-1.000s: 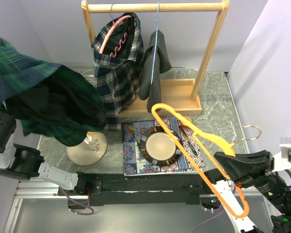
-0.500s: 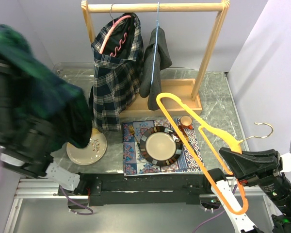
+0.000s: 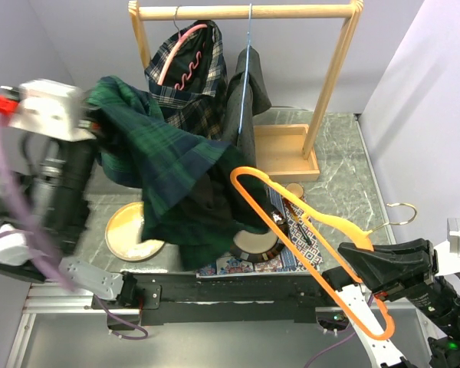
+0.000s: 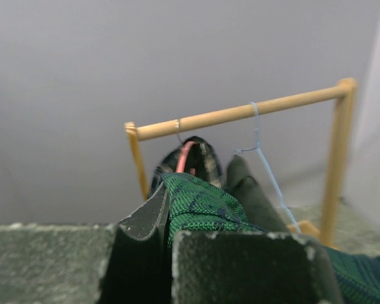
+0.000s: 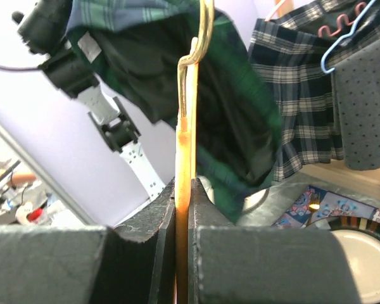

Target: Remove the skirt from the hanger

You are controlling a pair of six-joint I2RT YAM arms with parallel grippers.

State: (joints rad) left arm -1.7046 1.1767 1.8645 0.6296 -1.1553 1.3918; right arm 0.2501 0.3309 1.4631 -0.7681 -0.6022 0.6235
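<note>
The green plaid skirt (image 3: 176, 176) hangs in the air over the table's middle, off the orange hanger (image 3: 307, 245). My left gripper (image 3: 96, 126) is raised at the left and shut on the skirt's edge; the green cloth (image 4: 202, 206) shows between its fingers in the left wrist view. My right gripper (image 3: 360, 264) at the lower right is shut on the orange hanger, whose bar (image 5: 183, 164) stands pinched between its fingers in the right wrist view. The hanger is bare, and the skirt (image 5: 177, 69) hangs behind it there.
A wooden rack (image 3: 245, 11) at the back holds a checked skirt on a pink hanger (image 3: 180, 92) and a grey garment on a blue hanger (image 3: 245, 107). A patterned mat (image 3: 299, 230) with a dark-rimmed plate (image 3: 253, 245) and a beige plate (image 3: 126, 230) lie on the table.
My left arm has swung to the right and slightly down, carrying the skirt from the far left to over the table's middle. My right gripper with the hanger has barely shifted.
</note>
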